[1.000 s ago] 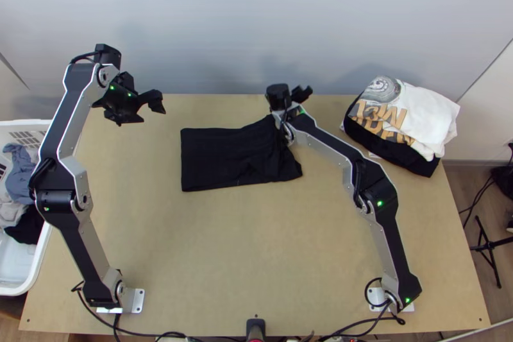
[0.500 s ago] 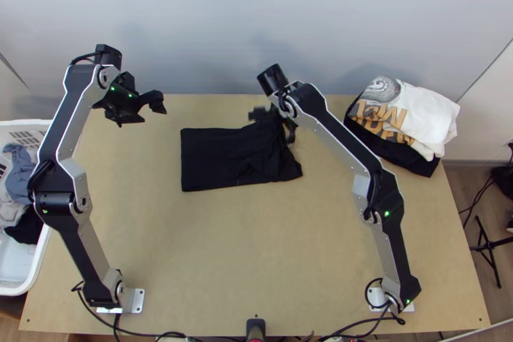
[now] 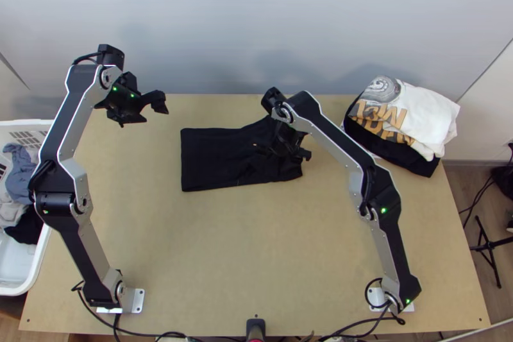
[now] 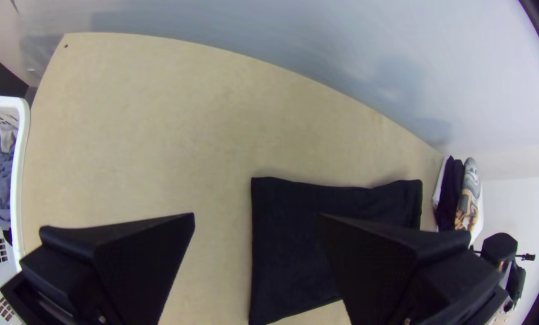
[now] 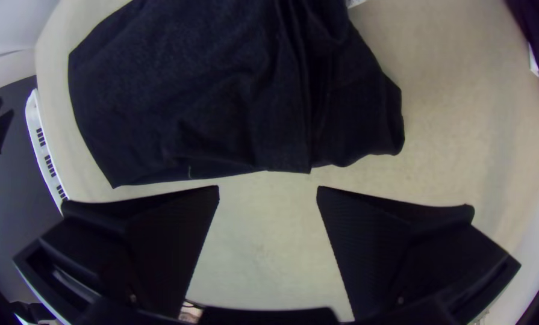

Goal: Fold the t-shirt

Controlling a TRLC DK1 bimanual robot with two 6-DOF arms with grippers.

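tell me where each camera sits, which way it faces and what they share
Top view: fixed high over the near edge of the table, looking steeply down; left arm and right arm show from their bases up.
Left wrist view: on the left arm's wrist, looking past its own open left gripper across the table.
Right wrist view: on the right arm's wrist, looking down at the black t-shirt past its own open right gripper.
Shared: the top and left wrist views both hold the t-shirt, basket and clothes pile.

Likely a lab; arms (image 3: 376, 181) mounted on table (image 3: 211, 239).
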